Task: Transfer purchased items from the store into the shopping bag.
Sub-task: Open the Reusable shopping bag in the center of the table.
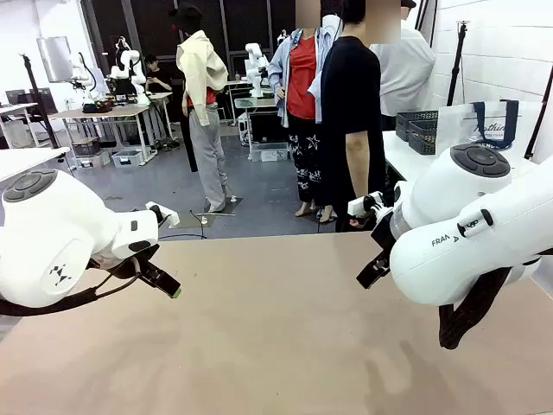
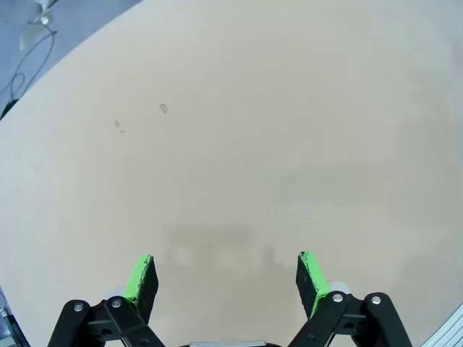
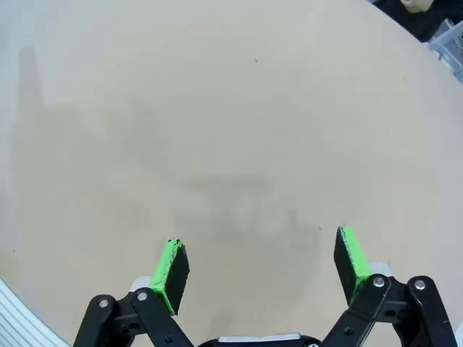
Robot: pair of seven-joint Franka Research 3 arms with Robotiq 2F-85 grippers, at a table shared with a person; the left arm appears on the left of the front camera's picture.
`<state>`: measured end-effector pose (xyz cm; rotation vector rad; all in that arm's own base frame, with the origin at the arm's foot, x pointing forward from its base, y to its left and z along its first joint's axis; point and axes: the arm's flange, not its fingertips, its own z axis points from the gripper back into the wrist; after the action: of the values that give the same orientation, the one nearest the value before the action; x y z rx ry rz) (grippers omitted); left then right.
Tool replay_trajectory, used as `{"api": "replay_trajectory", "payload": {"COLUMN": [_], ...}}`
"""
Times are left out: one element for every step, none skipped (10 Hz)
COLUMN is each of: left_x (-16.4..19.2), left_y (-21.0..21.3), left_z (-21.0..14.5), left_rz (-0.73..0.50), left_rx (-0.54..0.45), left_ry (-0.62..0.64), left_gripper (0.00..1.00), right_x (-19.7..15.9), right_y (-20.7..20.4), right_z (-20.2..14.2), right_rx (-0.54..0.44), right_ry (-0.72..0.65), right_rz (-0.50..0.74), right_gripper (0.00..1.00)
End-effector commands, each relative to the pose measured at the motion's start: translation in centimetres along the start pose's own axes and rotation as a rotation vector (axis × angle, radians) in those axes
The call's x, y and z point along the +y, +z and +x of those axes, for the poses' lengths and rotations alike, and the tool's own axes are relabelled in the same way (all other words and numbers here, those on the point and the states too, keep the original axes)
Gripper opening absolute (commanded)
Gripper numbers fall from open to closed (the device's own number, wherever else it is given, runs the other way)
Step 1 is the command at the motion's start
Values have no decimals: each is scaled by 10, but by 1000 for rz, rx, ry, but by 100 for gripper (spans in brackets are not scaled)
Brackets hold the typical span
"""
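Two grippers stand with jaws apart and empty: the left gripper [image 2: 228, 273] and the right gripper [image 3: 262, 262], each over bare tan tabletop [image 2: 275, 130] in its own wrist view. The front view adds what those views omit: the shopping bag [image 1: 480, 128] (navy handles, navy print) upright on a white tabletop [image 1: 399, 159] at far right, with the store [image 1: 420, 130], a dark mesh basket, touching or just beside it. The right arm [image 1: 484, 233] hides the bag's lower edge; what lies in the store cannot be made out.
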<state>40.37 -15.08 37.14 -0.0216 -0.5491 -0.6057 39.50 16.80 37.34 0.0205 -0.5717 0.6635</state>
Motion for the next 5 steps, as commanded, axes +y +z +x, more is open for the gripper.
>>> {"api": "replay_trajectory", "payload": {"left_x": [0,0,0,0,0], "left_y": [0,0,0,0,0], "left_z": [0,0,0,0,0], "left_rz": [0,0,0,0,0], "left_rx": [0,0,0,0,0], "left_ry": [0,0,0,0,0], "left_gripper": [100,100,100,100,100], "right_x": [0,0,0,0,0], "right_y": [0,0,0,0,0], "right_z": [0,0,0,0,0], "right_rx": [0,0,0,0,0], "right_ry": [0,0,0,0,0], "right_rz": [0,0,0,0,0], "right_gripper": [100,100,100,100,100]}}
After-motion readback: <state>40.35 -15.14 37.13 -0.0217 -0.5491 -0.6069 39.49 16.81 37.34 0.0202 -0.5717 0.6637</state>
